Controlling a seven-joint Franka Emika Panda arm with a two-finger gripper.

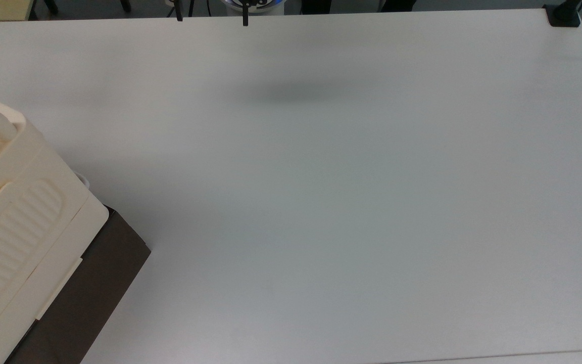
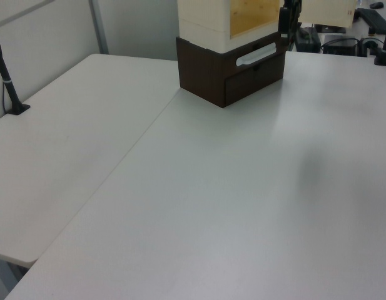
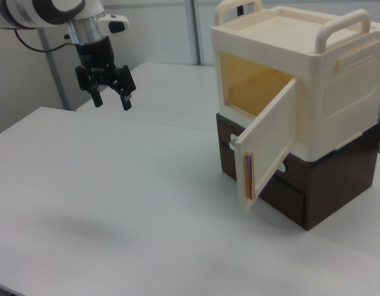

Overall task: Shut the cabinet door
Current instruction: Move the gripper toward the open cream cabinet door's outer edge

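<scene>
The cabinet (image 3: 300, 80) is a cream box with rounded handles on a dark brown base (image 3: 319, 191), standing on the right view's right. Its cabinet door (image 3: 266, 148) is swung outward, and the yellowish inside shows behind it. My gripper (image 3: 111, 102) hangs high above the table on the right view's left, well away from the door, open and holding nothing. In the top view the cabinet (image 1: 18, 227) sits at the lower left, ribbed panel up. In the left view the cabinet (image 2: 211, 19) stands at the far end.
The white table (image 1: 346, 202) stretches wide, with a soft shadow (image 1: 291, 91) on it near the far edge. A black clamp (image 1: 564, 15) sits at the top view's upper right corner. A second table with a black pole (image 2: 8, 75) adjoins on the left view's left.
</scene>
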